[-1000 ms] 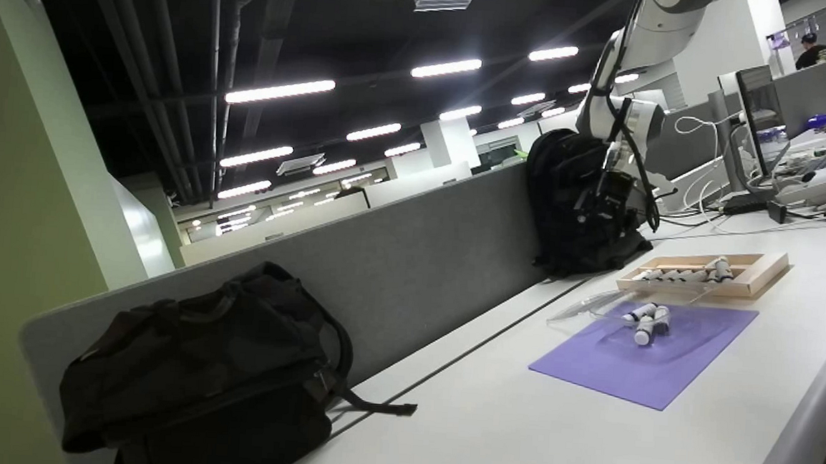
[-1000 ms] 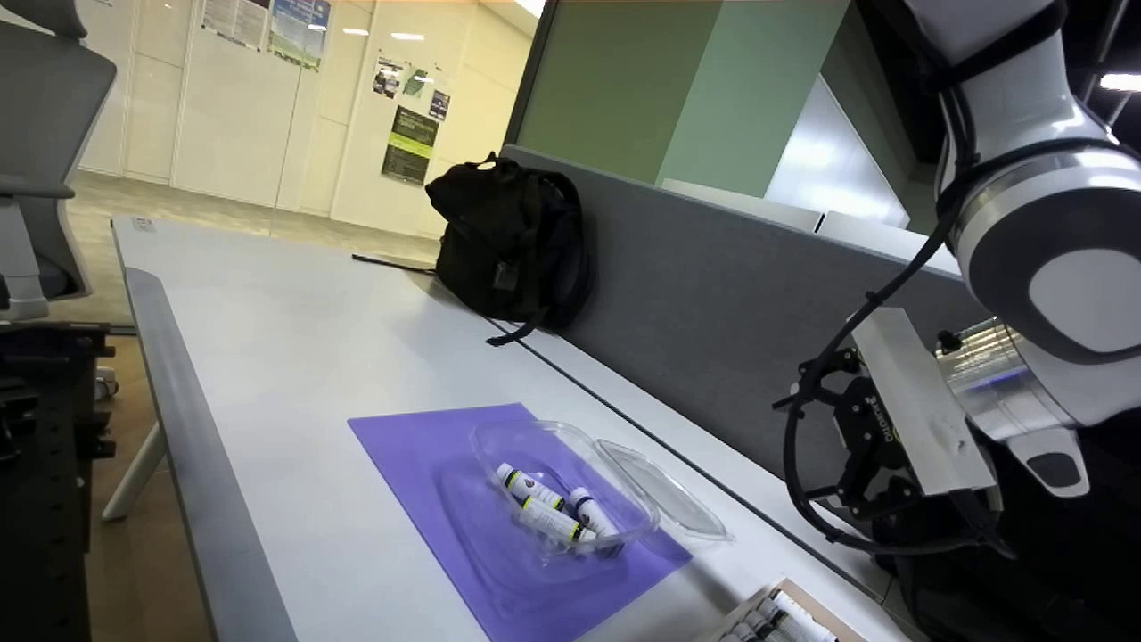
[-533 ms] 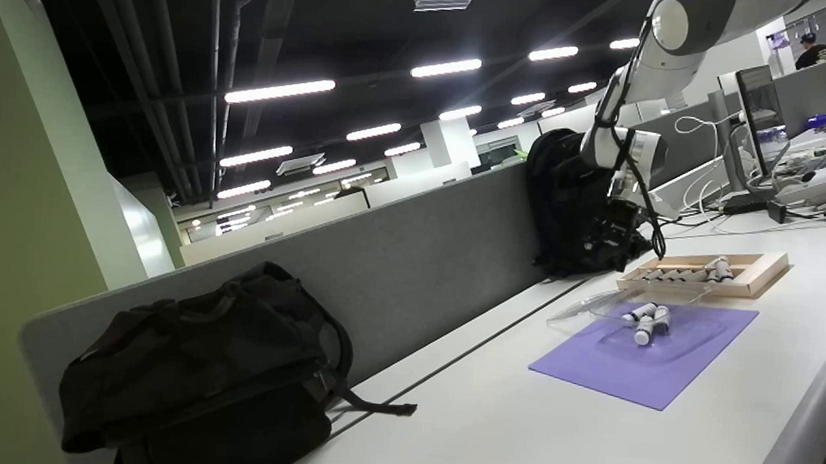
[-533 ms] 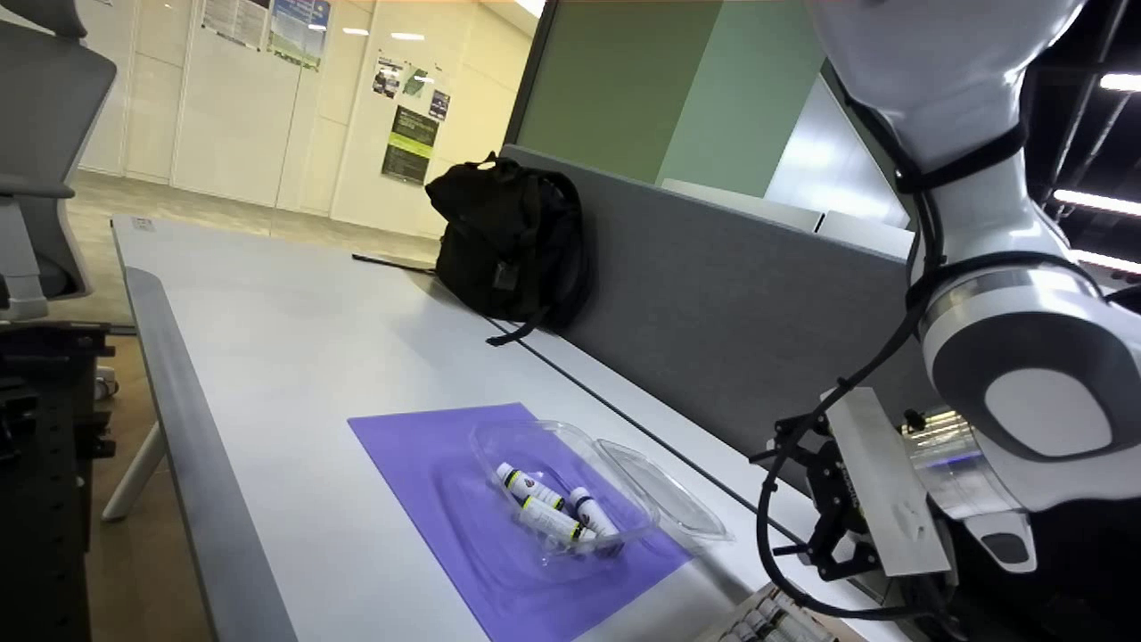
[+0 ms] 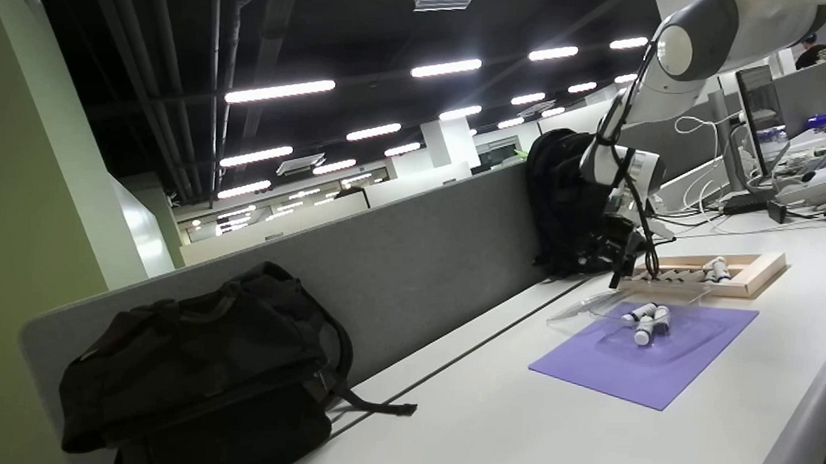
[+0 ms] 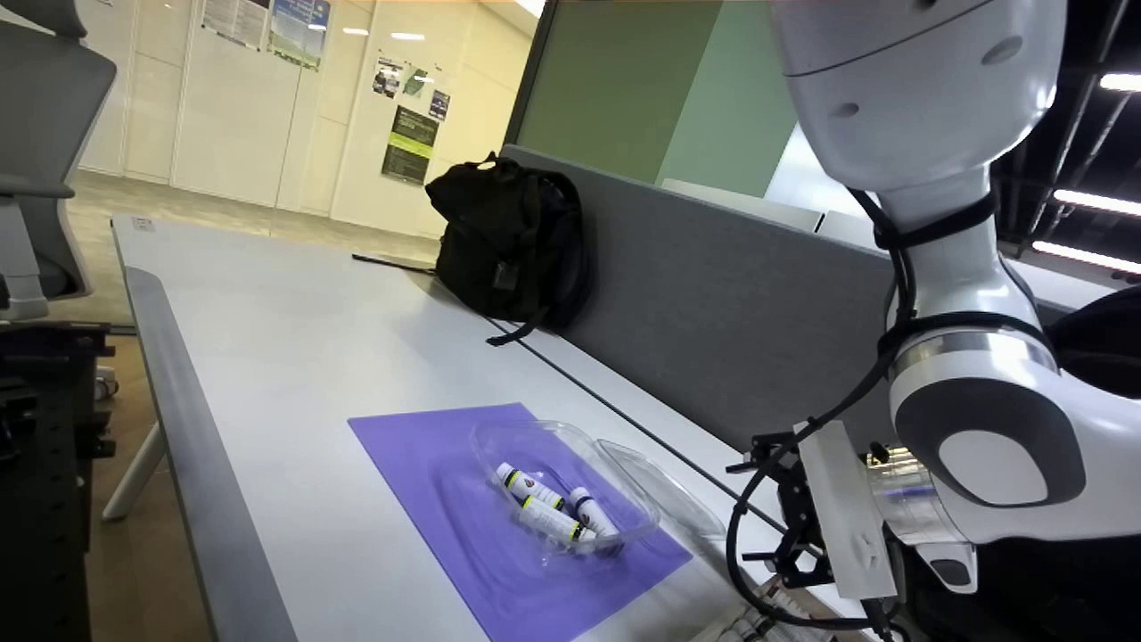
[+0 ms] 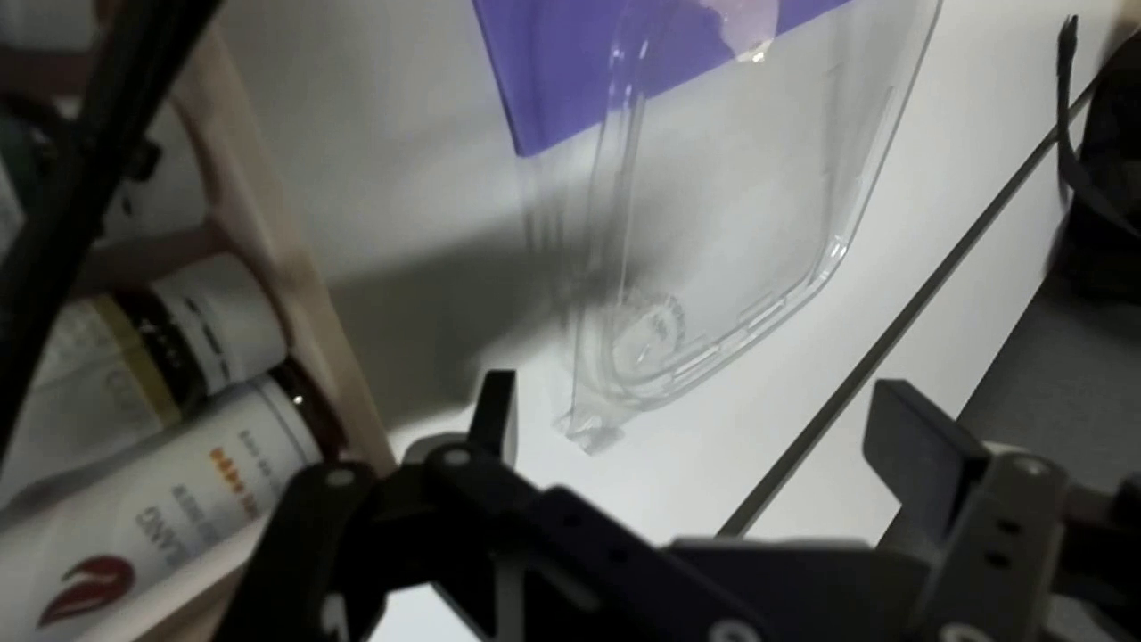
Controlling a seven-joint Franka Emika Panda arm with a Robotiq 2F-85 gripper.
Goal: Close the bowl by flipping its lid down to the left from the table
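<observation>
The bowl is a clear plastic container [image 6: 644, 501] standing open on the purple mat, with white tubes inside; it also shows in an exterior view [image 5: 689, 341]. Its clear lid [image 6: 670, 492] lies folded back on the pale table [image 6: 294, 348], on the divider side; it also shows in an exterior view [image 5: 584, 307]. In the wrist view the lid [image 7: 731, 205] lies ahead of the fingers, its near corner just beyond the left finger. My gripper [image 7: 695, 397] is open and empty, above the table beside the lid's end; in an exterior view the gripper [image 6: 751, 513] shows apart from the lid.
A wooden box [image 5: 765, 275] of tubes stands beside the gripper; its edge [image 7: 294, 267] is close on the left in the wrist view. The purple mat [image 6: 419, 455] lies under the bowl. A grey divider [image 6: 695, 285] runs along the table, with black backpacks [image 5: 211, 363] against it.
My gripper has come down toward the table and moved closer to the lid's end, staying open. The bowl, its lid and the tubes have not moved.
</observation>
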